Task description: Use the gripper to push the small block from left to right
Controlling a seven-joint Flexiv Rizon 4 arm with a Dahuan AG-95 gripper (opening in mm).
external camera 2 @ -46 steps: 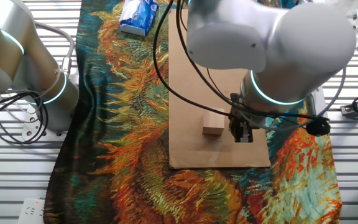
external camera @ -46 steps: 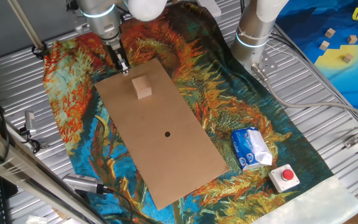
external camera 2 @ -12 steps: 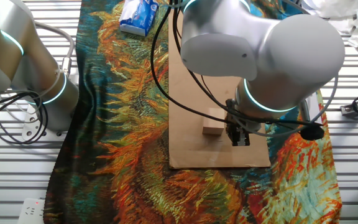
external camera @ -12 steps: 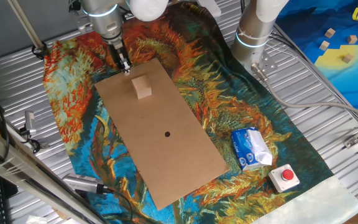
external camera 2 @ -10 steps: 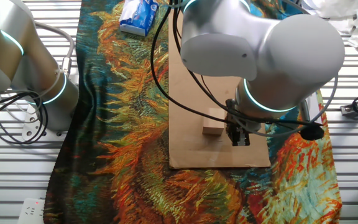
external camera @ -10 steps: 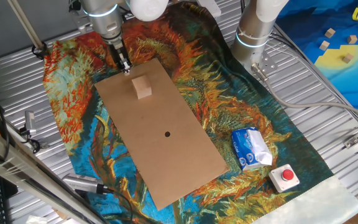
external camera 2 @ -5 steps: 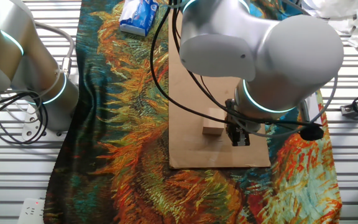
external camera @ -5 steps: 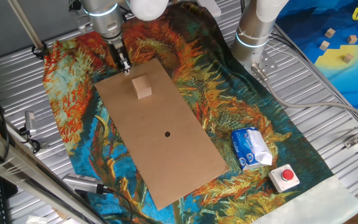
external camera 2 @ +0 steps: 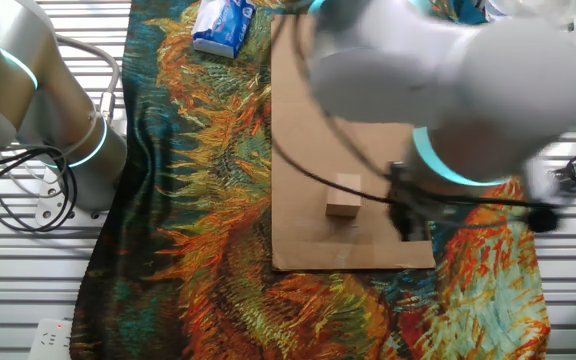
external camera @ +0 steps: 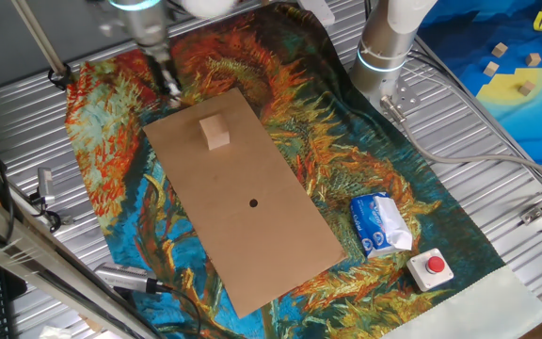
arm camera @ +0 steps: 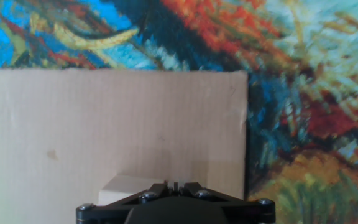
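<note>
The arm is motion-blurred in both fixed views, so the gripper [external camera: 169, 83] shows only as a dark smear above the far corner of the cardboard sheet [external camera: 252, 235], and its fingers cannot be separated there. In the other fixed view the gripper [external camera 2: 415, 222] is likewise streaked, beneath the big white arm body, which covers much of the sheet's upper part. In the hand view the black gripper fills the bottom edge; the fingertips show at the centre and meet with hardly a slit between them. The jaws look together and hold nothing; contact with any surface cannot be judged.

The small block [external camera: 216, 132] is a plain, light-tan wooden cube standing flat on the cardboard near its far end. From it the gripper lies toward 10 o'clock in one fixed view, apart from it. In the other fixed view the small block [external camera 2: 344, 196] sits near the sheet's lower edge, with the gripper at about 4 o'clock, near but not touching. In the hand view only the pale top of the small block [arm camera: 126, 188] peeks out at the bottom, partly hidden by the gripper base. The patterned cloth [arm camera: 303, 112] surrounds the sheet.
</note>
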